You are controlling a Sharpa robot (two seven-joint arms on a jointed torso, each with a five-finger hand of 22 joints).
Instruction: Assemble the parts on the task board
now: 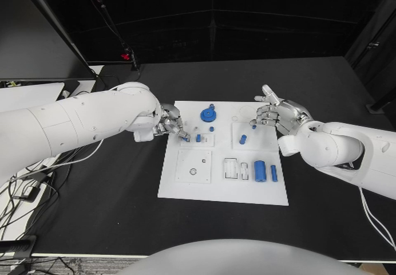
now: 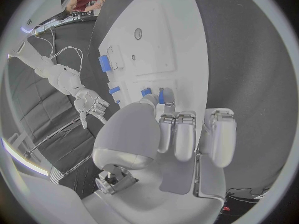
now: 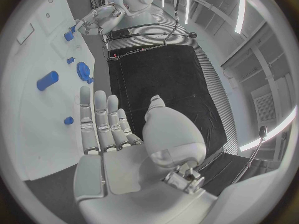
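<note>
The white task board (image 1: 186, 186) lies mid-table. My left hand (image 1: 169, 124) is at the board's upper left edge and pinches a small blue part (image 2: 161, 95) at its fingertips, just above a square plate there; the right wrist view also shows that hand (image 3: 99, 15) with the blue part (image 3: 69, 35). Next to it a short blue peg (image 1: 198, 137) stands in the board. My right hand (image 1: 277, 114) hovers over the board's upper right corner, fingers (image 3: 99, 119) stretched out and holding nothing. A round blue part (image 1: 209, 114) sits at the board's top middle.
A blue peg (image 1: 244, 138) stands below my right hand. A large blue cylinder (image 1: 260, 171) and a thinner one (image 1: 274, 173) lie at the board's right side, beside white slots (image 1: 237, 168). Cables (image 1: 24, 189) trail off the table's left edge.
</note>
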